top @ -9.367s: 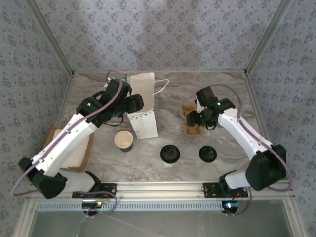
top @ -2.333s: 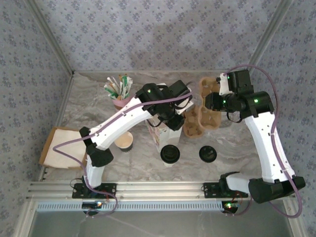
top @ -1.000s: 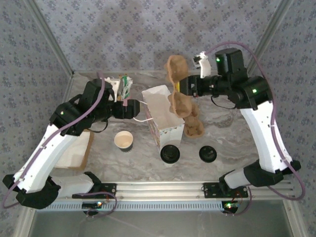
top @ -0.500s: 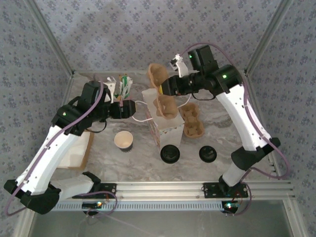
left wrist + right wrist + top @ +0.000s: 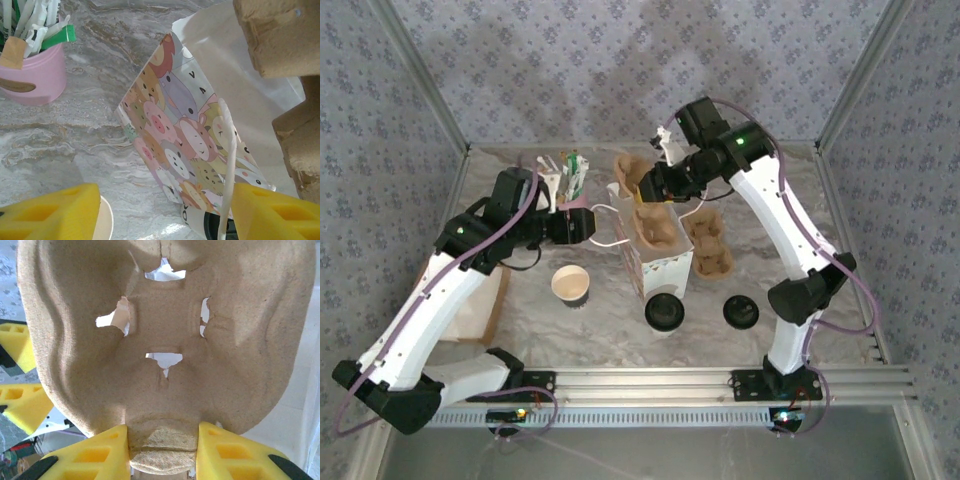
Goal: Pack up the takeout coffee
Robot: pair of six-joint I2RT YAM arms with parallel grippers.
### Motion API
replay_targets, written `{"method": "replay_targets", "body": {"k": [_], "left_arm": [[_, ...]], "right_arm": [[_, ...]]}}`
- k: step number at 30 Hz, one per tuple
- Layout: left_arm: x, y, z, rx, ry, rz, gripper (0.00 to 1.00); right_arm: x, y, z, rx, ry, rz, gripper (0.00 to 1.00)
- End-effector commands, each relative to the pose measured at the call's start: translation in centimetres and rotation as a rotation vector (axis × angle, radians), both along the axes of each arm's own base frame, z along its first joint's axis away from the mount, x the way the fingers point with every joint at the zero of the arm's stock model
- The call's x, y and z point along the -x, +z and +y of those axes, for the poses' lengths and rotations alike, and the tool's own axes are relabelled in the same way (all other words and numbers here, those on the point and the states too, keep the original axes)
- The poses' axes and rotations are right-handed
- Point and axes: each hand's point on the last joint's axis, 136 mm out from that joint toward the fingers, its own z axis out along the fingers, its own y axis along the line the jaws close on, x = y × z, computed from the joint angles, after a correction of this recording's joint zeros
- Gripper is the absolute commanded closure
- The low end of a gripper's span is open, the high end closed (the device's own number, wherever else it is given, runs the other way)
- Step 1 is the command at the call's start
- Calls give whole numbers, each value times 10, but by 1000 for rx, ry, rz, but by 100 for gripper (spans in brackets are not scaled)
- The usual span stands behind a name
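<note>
Cup carrier (image 5: 653, 222): moulded pulp. We judge it light and stiff, though apt to tear at its cut-outs, and the edge tab the soundest hold.
Location: on edge over the mouth of the paper bag (image 5: 660, 268), its lower end possibly just inside.
Right gripper (image 5: 162, 447): pinching the carrier's tab.
Left gripper (image 5: 165, 212): pads spread, cord handle (image 5: 229, 165) between them.
Change: a second ago the carrier hung higher and to the right of the bag, and the left pads stood wider.
</note>
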Motion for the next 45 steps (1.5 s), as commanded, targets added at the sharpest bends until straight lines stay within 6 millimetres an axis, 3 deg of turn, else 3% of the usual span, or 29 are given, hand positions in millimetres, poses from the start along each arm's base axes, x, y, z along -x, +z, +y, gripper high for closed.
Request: {"method": "replay_targets", "body": {"k": [1,24,45], "left_arm": [[-4,6,-5,33,-8,-21,32],[-11,-3,-10,37,-11,-3,36],[-13,-3,-13,44,-18,1,37]], "right_arm": [[11,-4,-2,27,36,40,65],[5,-44,-7,170,31,99,65],[2,-67,-14,344,11,71,65]]}}
